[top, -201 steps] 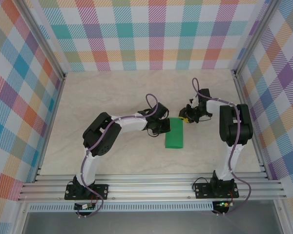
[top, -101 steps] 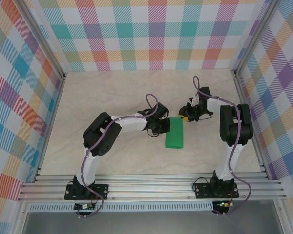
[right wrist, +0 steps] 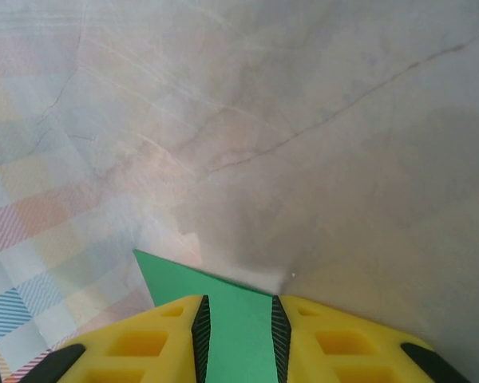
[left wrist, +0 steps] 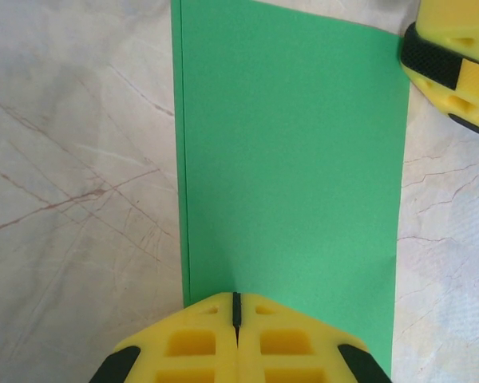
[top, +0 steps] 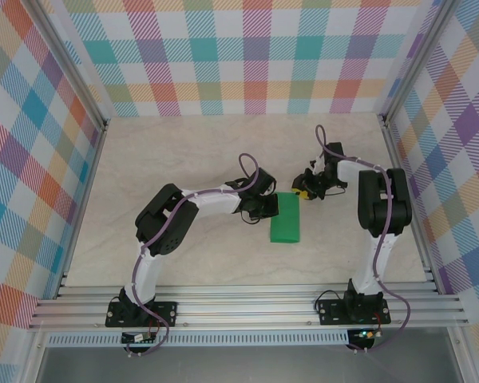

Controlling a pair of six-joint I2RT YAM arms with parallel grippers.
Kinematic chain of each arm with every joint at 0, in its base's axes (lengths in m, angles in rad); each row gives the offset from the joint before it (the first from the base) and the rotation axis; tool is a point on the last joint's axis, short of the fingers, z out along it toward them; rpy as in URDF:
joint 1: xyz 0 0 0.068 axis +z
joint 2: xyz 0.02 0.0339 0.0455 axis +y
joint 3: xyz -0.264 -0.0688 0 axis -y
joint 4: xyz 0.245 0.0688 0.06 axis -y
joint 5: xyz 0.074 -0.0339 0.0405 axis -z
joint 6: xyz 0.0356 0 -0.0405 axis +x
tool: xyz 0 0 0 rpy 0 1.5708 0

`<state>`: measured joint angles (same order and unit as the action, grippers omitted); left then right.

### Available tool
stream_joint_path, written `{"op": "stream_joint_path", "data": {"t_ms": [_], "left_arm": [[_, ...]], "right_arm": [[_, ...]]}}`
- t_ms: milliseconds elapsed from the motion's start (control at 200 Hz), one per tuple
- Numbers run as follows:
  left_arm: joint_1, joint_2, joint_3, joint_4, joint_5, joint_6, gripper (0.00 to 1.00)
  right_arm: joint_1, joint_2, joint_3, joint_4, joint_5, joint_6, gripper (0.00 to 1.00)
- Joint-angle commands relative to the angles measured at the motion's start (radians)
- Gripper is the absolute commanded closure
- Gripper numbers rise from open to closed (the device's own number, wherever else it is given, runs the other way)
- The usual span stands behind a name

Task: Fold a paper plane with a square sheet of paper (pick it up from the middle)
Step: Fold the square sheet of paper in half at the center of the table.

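Observation:
The square sheet of paper [top: 286,219] lies on the table as a bright-green rectangle, creased in half, its doubled edge on the left in the left wrist view [left wrist: 291,136]. My left gripper [top: 270,209] is shut, its joined tips [left wrist: 236,299] resting on the paper near the middle of its left long edge. My right gripper [top: 302,194] is at the paper's far right corner, with the jaws a little apart. In the right wrist view the green corner [right wrist: 168,275] shows flat in the gap between the right gripper's [right wrist: 236,315] fingers. One yellow right finger [left wrist: 455,56] appears in the left wrist view.
The pale marble-patterned tabletop [top: 184,152] stretches to the left and far side of the paper. Plaid walls [top: 247,56] enclose the back and sides. An aluminium rail [top: 247,307] with both arm bases runs along the near edge.

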<state>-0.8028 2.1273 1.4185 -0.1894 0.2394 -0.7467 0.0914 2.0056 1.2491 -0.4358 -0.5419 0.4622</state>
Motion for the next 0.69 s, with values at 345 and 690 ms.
{"op": "stream_joint_path", "data": {"t_ms": [345, 690], "left_arm": [[-0.016, 0.039, -0.007, -0.113, 0.003, 0.012, 1.0], [-0.015, 0.04, -0.009, -0.111, 0.003, 0.013, 1.0]], "right_arm": [[0.016, -0.18, -0.286, 0.091, -0.123, -0.016, 0.69], [0.026, -0.217, -0.336, 0.04, -0.012, -0.057, 0.69]]}}
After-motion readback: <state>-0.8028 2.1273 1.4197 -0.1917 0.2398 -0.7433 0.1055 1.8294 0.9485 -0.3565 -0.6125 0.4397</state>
